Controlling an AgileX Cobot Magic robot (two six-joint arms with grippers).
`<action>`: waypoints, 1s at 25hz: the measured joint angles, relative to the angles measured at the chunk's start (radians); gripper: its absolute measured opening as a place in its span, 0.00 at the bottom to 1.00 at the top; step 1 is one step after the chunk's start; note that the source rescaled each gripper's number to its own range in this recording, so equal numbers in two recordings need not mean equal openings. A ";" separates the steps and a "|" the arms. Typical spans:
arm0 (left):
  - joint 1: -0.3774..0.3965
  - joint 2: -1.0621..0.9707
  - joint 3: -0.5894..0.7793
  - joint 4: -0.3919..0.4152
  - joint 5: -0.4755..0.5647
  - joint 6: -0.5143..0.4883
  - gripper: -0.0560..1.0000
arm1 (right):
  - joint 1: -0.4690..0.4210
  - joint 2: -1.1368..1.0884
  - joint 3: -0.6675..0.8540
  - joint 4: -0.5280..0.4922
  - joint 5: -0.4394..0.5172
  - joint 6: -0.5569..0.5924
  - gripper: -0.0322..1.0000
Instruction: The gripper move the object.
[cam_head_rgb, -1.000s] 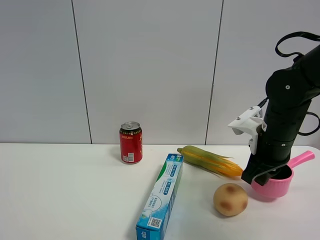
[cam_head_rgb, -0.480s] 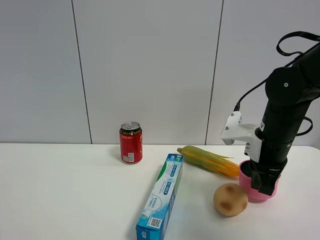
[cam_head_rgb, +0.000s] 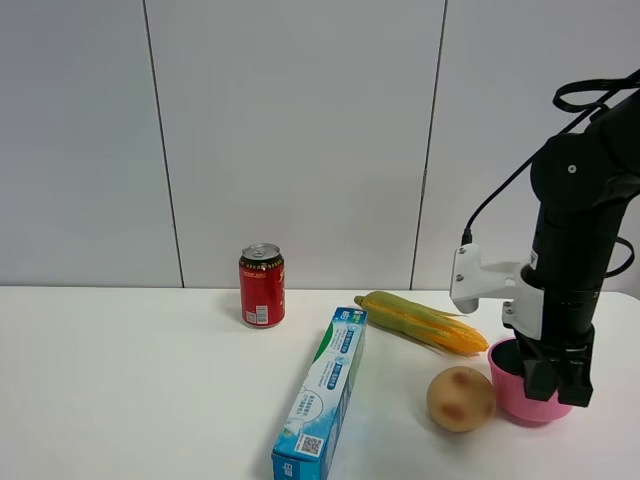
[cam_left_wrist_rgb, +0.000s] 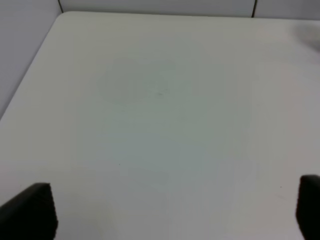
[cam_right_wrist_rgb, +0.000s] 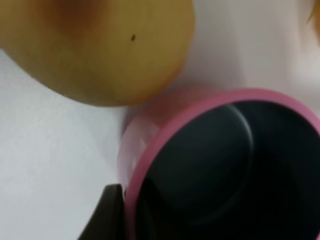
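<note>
On the white surface (cam_head_rgb: 120, 400), the toothpaste box (cam_head_rgb: 322, 395) lies near the middle, with the corn cob (cam_head_rgb: 420, 322) at its two o'clock. The potato (cam_head_rgb: 461, 399) sits just beside the pink toy saucepan (cam_head_rgb: 512, 392), at its nine o'clock. My right gripper (cam_head_rgb: 556, 385) stands upright at the saucepan's five o'clock side, clamped on its rim. My left gripper (cam_left_wrist_rgb: 170, 212) is spread apart.
</note>
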 joint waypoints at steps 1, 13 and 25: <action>0.000 0.000 0.000 0.000 0.000 0.000 1.00 | 0.000 0.000 0.000 0.000 0.000 -0.001 0.03; 0.000 0.000 0.000 0.000 0.000 0.000 1.00 | 0.000 0.000 0.000 0.001 -0.008 0.101 0.24; 0.000 0.000 0.000 0.000 0.000 0.000 1.00 | 0.000 0.000 -0.006 0.000 -0.001 0.240 0.44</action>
